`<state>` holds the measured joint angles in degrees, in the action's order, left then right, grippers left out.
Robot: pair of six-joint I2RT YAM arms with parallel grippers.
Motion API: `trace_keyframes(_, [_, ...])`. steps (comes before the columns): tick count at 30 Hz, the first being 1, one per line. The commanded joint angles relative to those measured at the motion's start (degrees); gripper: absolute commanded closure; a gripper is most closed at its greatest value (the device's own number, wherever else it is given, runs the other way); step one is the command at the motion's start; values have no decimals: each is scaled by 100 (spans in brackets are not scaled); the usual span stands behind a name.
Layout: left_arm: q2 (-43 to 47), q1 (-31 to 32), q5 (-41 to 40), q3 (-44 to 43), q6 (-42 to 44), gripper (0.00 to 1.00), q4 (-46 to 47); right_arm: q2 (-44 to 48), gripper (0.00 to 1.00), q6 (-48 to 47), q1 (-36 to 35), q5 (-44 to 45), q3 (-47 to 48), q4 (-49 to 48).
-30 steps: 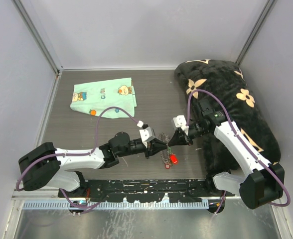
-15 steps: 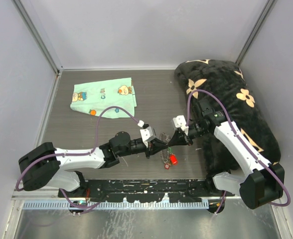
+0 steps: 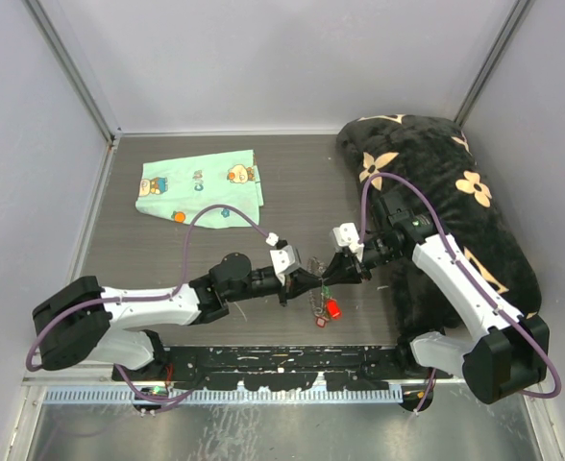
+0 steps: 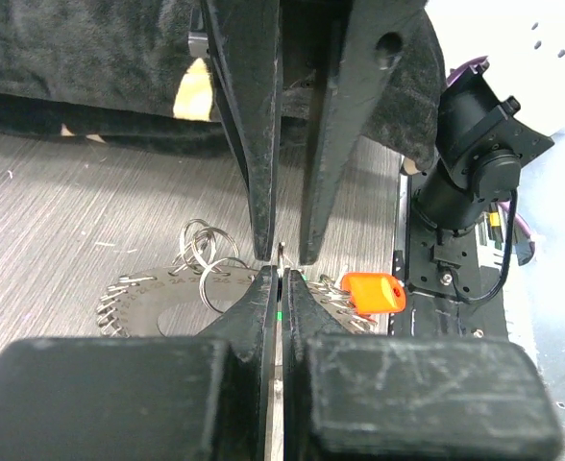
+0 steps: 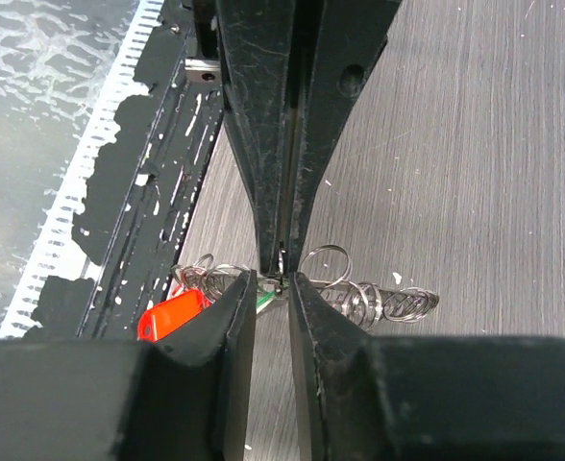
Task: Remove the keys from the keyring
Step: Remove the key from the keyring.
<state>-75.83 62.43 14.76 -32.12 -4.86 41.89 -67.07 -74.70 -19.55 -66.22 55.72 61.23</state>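
Observation:
The keyring (image 4: 158, 305) is a flat silver loop with numbered holes and small split rings (image 5: 361, 291), held well above the table between the two grippers. An orange-red key tag (image 3: 335, 308) and a green key (image 5: 263, 302) hang from it. My left gripper (image 3: 307, 280) comes in from the left and is shut on a thin metal part of the keyring (image 3: 316, 268). My right gripper (image 3: 331, 273) faces it tip to tip. Its jaws stand slightly apart around the same thin metal piece, and I cannot see them touching it. The other keys are bunched and hard to tell apart.
A black plush cushion with cream flowers (image 3: 455, 202) fills the right side, behind the right arm. A mint-green cartoon-print cloth (image 3: 198, 184) lies at the back left. The table's chipped black front edge (image 3: 282, 360) runs just below the hanging keys.
The right gripper's jaws have parted a little from shut. The left gripper has closed fully on the metal piece. Both arms stay almost where they were.

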Motion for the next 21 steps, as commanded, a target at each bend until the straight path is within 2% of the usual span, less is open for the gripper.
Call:
trace_keyframes(1, [237,-134,156,-40,41,100,434,183,71,-2,-38,-352,178,-70])
trace_keyframes(7, [263,-271,383,107,-14,100,643,237,57,604,-36,-388,157,-433])
trace_keyframes(13, [654,-462,686,316,-85,100,1004,296,52,1797,-26,-542,-46,-1373])
trace_keyframes(17, [751,-603,867,451,-277,100,1321,346,54,2534,-31,-654,-275,-1988])
trace_keyframes(21, [842,-717,1030,547,-379,100,1548,413,68,3336,-58,-752,-552,-2748])
